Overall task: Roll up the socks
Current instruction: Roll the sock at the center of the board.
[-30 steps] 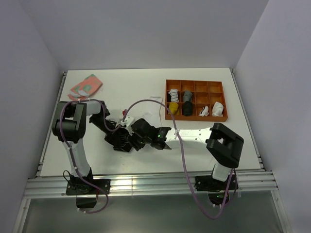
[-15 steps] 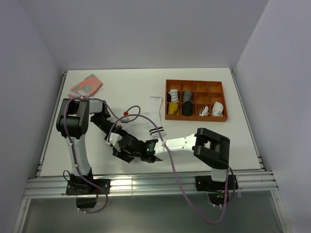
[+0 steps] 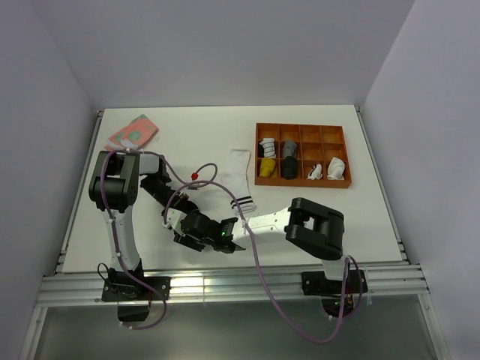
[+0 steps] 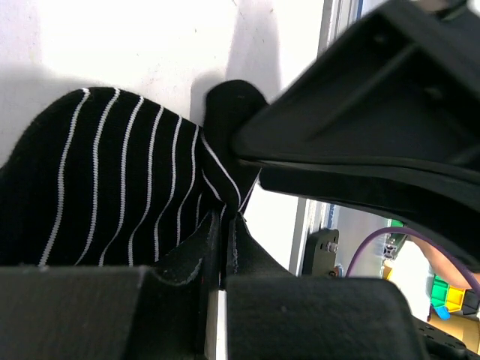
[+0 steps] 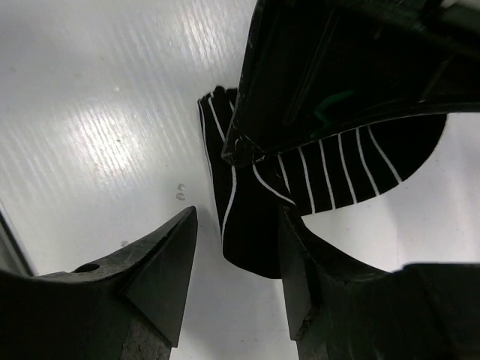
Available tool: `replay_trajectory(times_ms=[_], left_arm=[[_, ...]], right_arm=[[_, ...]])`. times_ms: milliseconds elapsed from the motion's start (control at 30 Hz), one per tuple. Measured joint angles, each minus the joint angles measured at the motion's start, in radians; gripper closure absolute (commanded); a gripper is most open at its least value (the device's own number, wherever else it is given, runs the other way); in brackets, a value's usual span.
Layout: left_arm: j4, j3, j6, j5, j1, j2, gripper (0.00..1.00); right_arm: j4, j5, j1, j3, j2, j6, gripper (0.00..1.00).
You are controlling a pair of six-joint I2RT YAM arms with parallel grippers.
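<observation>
Black sock (image 4: 105, 187): soft ribbed knit with thin white stripes, bunched into a rounded hump on the glossy white table (image 3: 187, 135), near the front edge and left of centre, under both tool heads. Left gripper (image 4: 223, 225): dark padded fingers (image 4: 187, 255) pressed together, pinching a fold of that sock at its edge. Right gripper (image 5: 236, 217): wedge-shaped black fingers (image 5: 161, 270) spread, the sock's narrow end sits between them, against the right-hand finger and clear of the other. The two heads are crowded, right housing directly over the left's fingertips. White sock (image 3: 240, 178): flat, elongated, black bands at the near end, lying just beyond the grippers toward the table centre. Pink sock (image 3: 133, 132): flat with teal patches, far-left corner, well apart. Orange tray (image 3: 300, 126): rigid grid of compartments, far right, several holding small rolled bundles (image 3: 264, 145) in white, black, grey and yellow. Metal rail (image 3: 225, 281) runs along the front edge, close to the black sock. Open table lies between the pink and white socks and along the front right.
</observation>
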Motion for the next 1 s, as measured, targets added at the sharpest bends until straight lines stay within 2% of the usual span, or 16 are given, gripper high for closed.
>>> replay_trajectory(times_ms=[333, 433, 467, 533, 567, 700, 833, 1000], left_arm=[[-0.018, 0.006, 0.002, 0.0, 0.0, 0.018, 1.0], [-0.023, 0.01, 0.002, 0.0, 0.0, 0.024, 0.99], [-0.024, 0.01, 0.002, 0.0, 0.0, 0.026, 1.0], [-0.025, 0.011, 0.002, -0.002, 0.001, 0.026, 1.0], [-0.026, 0.013, 0.002, -0.002, 0.001, 0.026, 1.0], [-0.029, 0.019, 0.0, -0.007, 0.001, 0.026, 0.97], [-0.033, 0.036, -0.021, -0.007, 0.001, 0.025, 0.88], [-0.031, 0.095, -0.054, 0.018, 0.001, 0.011, 0.81]], right_arm=[[0.012, 0.031, 0.001, 0.032, 0.058, -0.018, 0.46], [0.021, 0.047, 0.003, 0.041, 0.07, -0.02, 0.54], [0.021, 0.05, 0.003, 0.053, 0.079, -0.022, 0.65], [0.018, 0.049, 0.003, 0.066, 0.09, -0.026, 0.74], [0.016, 0.052, 0.003, 0.066, 0.091, -0.026, 0.83], [0.013, 0.066, 0.009, 0.067, 0.09, -0.027, 0.87], [0.007, 0.071, 0.009, 0.067, 0.087, -0.024, 0.9], [0.008, 0.093, -0.004, 0.044, 0.065, -0.013, 0.91]])
